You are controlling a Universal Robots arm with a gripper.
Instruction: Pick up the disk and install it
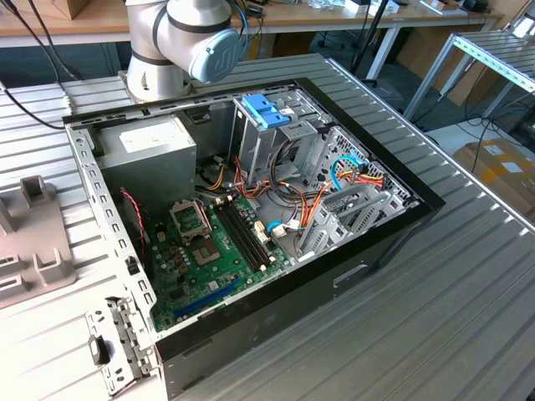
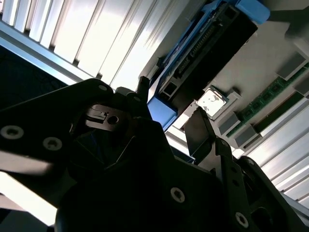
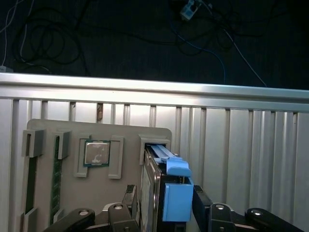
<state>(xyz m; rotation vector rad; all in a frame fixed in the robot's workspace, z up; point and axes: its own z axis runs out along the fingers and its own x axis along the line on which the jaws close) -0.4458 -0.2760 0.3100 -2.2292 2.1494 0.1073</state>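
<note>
Gripper [image 3: 164,205]: set astride the disk [image 3: 149,193]; whether it clamps or merely flanks the disk cannot be told. Disk: on edge in a slot of the grey holder tray [image 3: 130,140], blue tabs [image 3: 176,195] on one side, processor chip [image 3: 96,152] seated nearby. Tray: on the slatted metal table [image 3: 241,159]. Open computer case [image 1: 276,317]: on the table, motherboard [image 1: 209,259] exposed. Status, by judgement: disk not yet lifted; installation wholly outstanding.

Ribbed metal table [image 3: 251,159] under gripper [image 3: 164,209]; past its edge, dark floor [image 3: 120,53] with loose cables [image 3: 53,34] (exterior view: wooden bench [image 1: 318,17], cardboard box [image 1: 501,171]).
</note>
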